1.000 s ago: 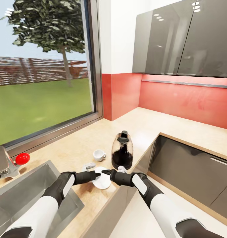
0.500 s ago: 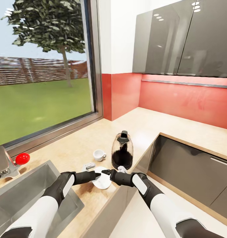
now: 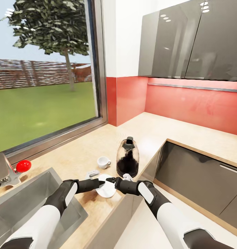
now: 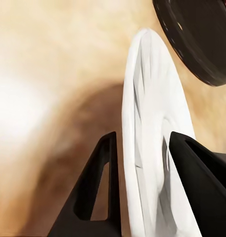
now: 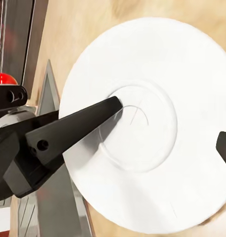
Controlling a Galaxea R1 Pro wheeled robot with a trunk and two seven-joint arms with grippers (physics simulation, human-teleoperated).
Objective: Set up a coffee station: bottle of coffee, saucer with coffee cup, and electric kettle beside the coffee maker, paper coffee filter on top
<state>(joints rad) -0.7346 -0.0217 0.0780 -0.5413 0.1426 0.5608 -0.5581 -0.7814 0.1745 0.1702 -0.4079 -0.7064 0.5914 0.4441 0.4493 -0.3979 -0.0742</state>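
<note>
Beige tabletop runs beneath a wide window and turns along a red backsplash under grey cabinets. Left hand pinches the saucer by its rim, one finger on each face, the plate standing on edge between them in the left wrist view. Right hand meets the same saucer from the 3 o'clock side; in its wrist view a left-hand finger lies across the saucer's face while the right hand's own stand wide open at the left and right edges, so the right fingers are spread about the plate and I cannot tell whether they bear on it. The saucer sits near the tabletop's front edge, which drops off close at 5 o'clock. At 1 o'clock from the saucer stands the dark electric kettle, just beside it. The coffee cup rests at 11 o'clock, apart from the saucer, with a small grey object nearer at 10 o'clock. A steel sink opens at 9 o'clock, a red-knobbed tap behind it. Bare tabletop stretches beyond the kettle toward the corner.
</note>
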